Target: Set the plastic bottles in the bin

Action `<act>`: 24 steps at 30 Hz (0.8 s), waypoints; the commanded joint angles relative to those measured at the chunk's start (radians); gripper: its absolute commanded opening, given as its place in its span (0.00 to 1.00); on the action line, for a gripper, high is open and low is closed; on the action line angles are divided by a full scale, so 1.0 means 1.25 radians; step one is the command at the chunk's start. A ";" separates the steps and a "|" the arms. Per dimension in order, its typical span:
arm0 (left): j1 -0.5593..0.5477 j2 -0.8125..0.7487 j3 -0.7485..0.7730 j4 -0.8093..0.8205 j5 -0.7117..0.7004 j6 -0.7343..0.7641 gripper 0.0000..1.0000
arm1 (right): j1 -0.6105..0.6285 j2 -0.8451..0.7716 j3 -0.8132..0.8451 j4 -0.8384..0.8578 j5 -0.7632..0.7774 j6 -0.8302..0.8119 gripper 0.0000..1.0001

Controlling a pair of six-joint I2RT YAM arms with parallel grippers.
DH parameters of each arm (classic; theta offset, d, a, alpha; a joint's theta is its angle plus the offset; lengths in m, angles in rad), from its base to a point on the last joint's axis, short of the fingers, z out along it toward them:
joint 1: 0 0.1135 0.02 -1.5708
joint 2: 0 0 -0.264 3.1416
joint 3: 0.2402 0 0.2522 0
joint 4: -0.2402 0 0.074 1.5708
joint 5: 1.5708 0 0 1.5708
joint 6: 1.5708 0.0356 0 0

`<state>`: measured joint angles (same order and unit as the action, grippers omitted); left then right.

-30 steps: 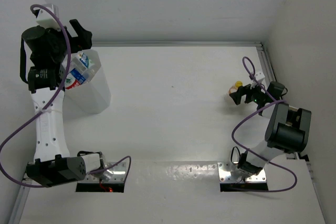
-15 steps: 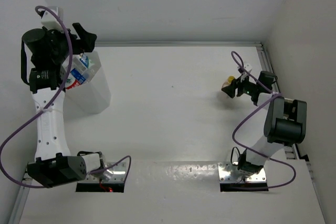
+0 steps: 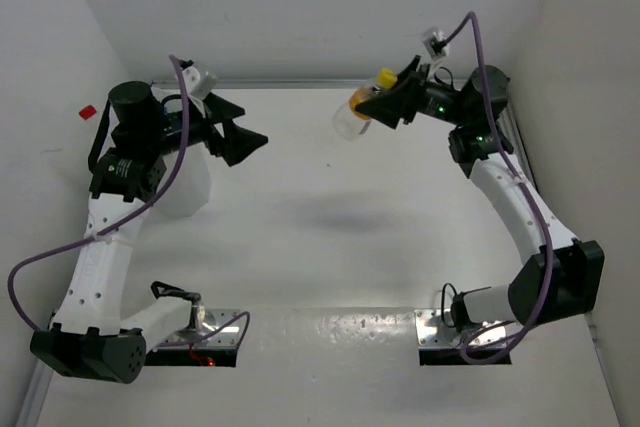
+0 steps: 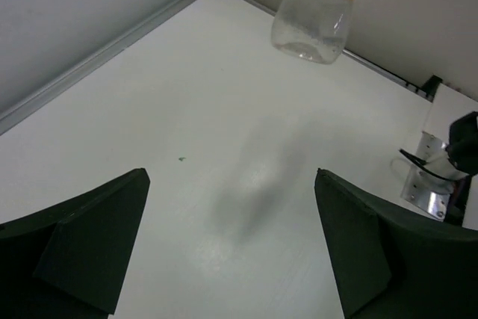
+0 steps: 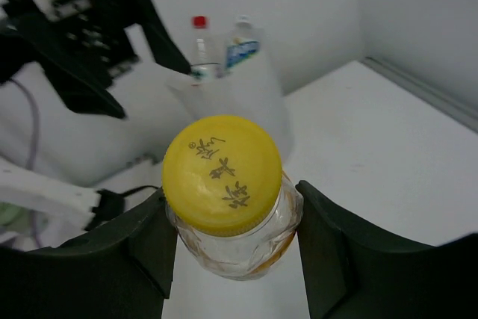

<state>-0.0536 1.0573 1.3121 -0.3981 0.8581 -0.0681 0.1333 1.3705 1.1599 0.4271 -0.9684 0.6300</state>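
- Gripping the yellow-capped bottle (image 3: 356, 115) just below its cap, the right claw (image 3: 388, 99) is closed to the width of the bottle. In the right wrist view one finger (image 5: 138, 240) bears on each side of the clear body.
- The held bottle hangs in the air, tilted, with its cap toward the claw, above the far half of the bench (image 3: 330, 267). Its shadow (image 4: 250, 196) lies on the bare surface beneath.
- The left claw (image 3: 236, 133) is spread wide. It holds nothing and touches nothing.
- That claw hangs near the far left corner, with its opening turned toward the held bottle.
- The bin (image 3: 192, 183) stands upright at the far left corner, partly hidden behind the left arm and well apart from the held bottle.
- Inside the bin, the right wrist view shows a red-capped bottle (image 5: 199, 41) and a blue-labelled bottle (image 5: 240, 44), both upright. The rest of its contents cannot be made out.
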 commanded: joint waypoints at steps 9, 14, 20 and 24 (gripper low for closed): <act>-0.140 0.034 0.036 0.003 0.041 -0.014 1.00 | 0.189 0.071 0.151 0.014 0.053 0.192 0.00; -0.162 0.051 0.052 0.047 0.060 -0.073 1.00 | 0.238 0.090 0.168 0.004 0.057 0.175 0.00; -0.178 0.083 0.077 0.088 0.078 -0.111 1.00 | 0.281 0.121 0.210 0.001 0.068 0.162 0.00; -0.194 0.099 0.084 0.104 0.094 -0.121 1.00 | 0.302 0.147 0.245 0.002 0.069 0.157 0.00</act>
<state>-0.2787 1.1774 1.3746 -0.3386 0.9337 -0.1913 0.4934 1.5391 1.3972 0.4046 -0.8955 0.8349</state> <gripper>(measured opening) 0.997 0.562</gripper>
